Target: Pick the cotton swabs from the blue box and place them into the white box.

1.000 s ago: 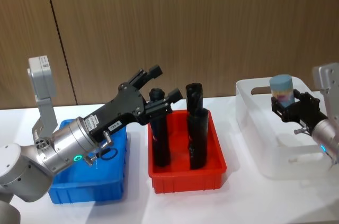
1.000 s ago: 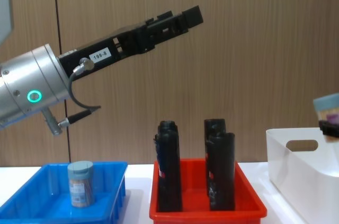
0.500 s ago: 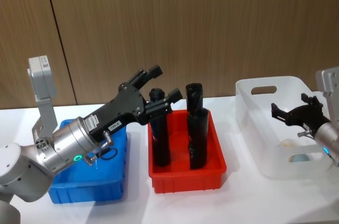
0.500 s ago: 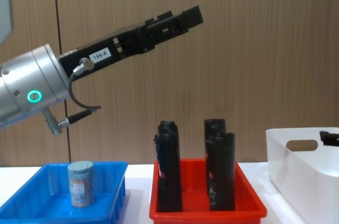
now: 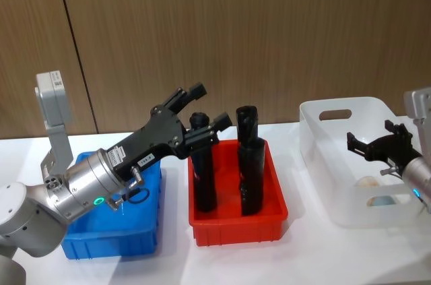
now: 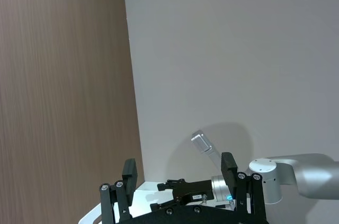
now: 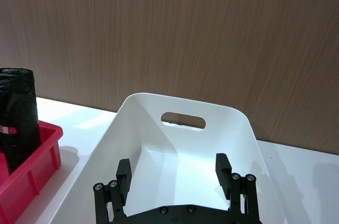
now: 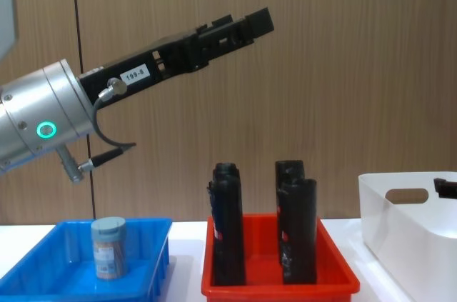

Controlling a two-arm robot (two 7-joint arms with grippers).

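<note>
The wood wall point(image 5: 269, 29) stands behind both claws, and the white table point(image 5: 303, 258) runs beneath them.

The white box point(image 5: 337, 164) sits directly under the right claw point(image 5: 380, 145), its handle cut-out on the wall beyond the fingertips. The red tray point(image 5: 239, 216) lies below and ahead of the left claw point(image 5: 205, 108), and well off to the left of the right claw. The blue box point(image 8: 43, 268) rests below and behind the left claw, under that arm's silver wrist.

Four black cylinders point(image 8: 296, 238) stand upright in the red tray. In the chest view they are far below the left claw. In the head view the nearest top lines up between its fingers without touching them.

The left claw is raised high and points forward, up and to the right. Its jaws are spread wide and hold nothing. In the left wrist view its two fingers point(image 6: 130, 170) stand well apart against the wall.

The right claw hovers over the white box with its jaws parted and empty. The box floor shows between its fingers point(image 7: 222, 167).

One tub point(image 8: 109, 247) of swabs stands upright in the blue box, far below the left claw. A second tub point(image 5: 384, 199) lies in the white box just below the right claw, dim through the wall. A pale shape beside it is too blurred to name.
</note>
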